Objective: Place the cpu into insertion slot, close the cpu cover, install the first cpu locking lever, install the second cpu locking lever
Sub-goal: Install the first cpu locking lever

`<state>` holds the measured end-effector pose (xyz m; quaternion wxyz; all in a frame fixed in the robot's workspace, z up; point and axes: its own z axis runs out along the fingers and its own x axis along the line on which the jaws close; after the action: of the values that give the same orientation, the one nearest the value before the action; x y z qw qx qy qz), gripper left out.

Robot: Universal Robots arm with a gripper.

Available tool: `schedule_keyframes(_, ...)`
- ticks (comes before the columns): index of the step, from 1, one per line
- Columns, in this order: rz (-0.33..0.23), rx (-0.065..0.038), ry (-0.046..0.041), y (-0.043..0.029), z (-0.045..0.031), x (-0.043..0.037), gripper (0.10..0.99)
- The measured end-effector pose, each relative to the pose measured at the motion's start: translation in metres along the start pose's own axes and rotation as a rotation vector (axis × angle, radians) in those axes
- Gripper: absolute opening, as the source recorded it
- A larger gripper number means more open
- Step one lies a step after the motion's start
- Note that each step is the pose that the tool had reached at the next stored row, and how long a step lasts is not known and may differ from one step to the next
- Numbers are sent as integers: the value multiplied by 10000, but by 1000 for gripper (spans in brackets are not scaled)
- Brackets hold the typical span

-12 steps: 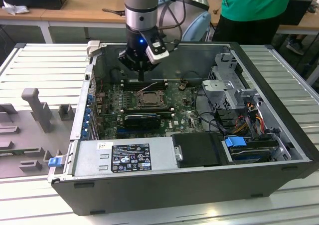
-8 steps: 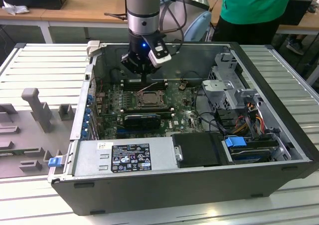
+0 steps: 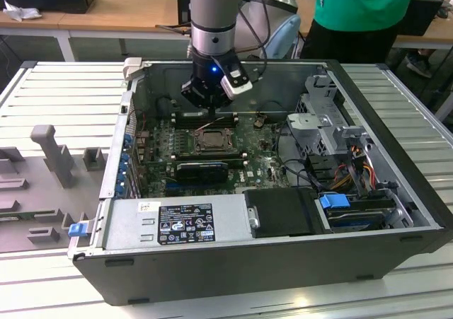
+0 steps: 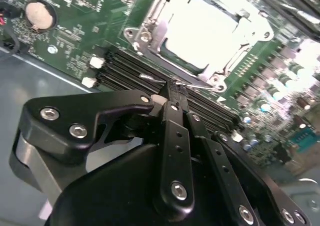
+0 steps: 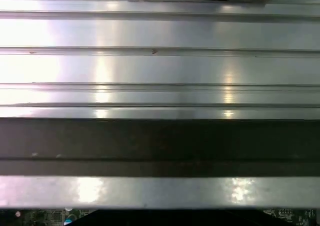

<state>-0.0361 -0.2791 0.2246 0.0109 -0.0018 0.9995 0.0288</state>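
Hovering inside the open computer case (image 3: 396,192), the gripper (image 4: 174,93) is hanging just above the green motherboard (image 3: 258,165), beside the row of black memory slots (image 4: 150,68) at the back edge of the socket. In the second wrist view its two black fingers (image 4: 172,117) are lying pressed together, narrow, with nothing visibly between them; a thin silver locking lever (image 4: 192,85) is running right at the fingertips, but contact cannot be told. The cpu (image 4: 200,28) is sitting in the insertion slot (image 3: 211,141) near the board's middle, its pale metal top glaring bright, and the cpu cover (image 4: 150,28) is lying flat around it as a silver frame. A round coin battery (image 4: 39,14) is sitting on the board well apart from the socket. In the exterior view a person in a green shirt (image 3: 361,4) is standing behind the case, which is resting on a ribbed metal table (image 3: 49,93). The first wrist view is showing ribbed metal (image 5: 160,65) above a dark band.
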Motion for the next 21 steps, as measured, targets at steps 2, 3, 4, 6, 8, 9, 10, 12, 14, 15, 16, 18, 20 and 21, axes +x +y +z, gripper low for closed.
schedule_keyframes(2,-70,-3,3,9,32,-42,106)
schedule_keyframes(3,-116,-3,6,10,45,-58,106)
schedule_keyframes(4,-153,-4,8,10,53,-69,106)
schedule_keyframes(6,-215,-6,10,9,76,-92,106)
schedule_keyframes(8,-222,-6,6,5,100,-98,106)
schedule_keyframes(9,-223,-4,2,-1,109,-98,106)
schedule_keyframes(10,-223,-5,-1,-5,116,-98,106)
schedule_keyframes(12,-222,-5,-3,-7,130,-103,106)
schedule_keyframes(14,-221,-5,-3,-8,140,-118,106)
schedule_keyframes(15,-221,-5,-3,-8,147,-130,106)
schedule_keyframes(16,-221,-5,-3,-9,152,-131,106)
schedule_keyframes(18,-220,-5,-3,-10,167,-131,106)
schedule_keyframes(20,-221,5,-3,-11,188,-133,106)
schedule_keyframes(21,-221,9,-3,-11,193,-134,106)
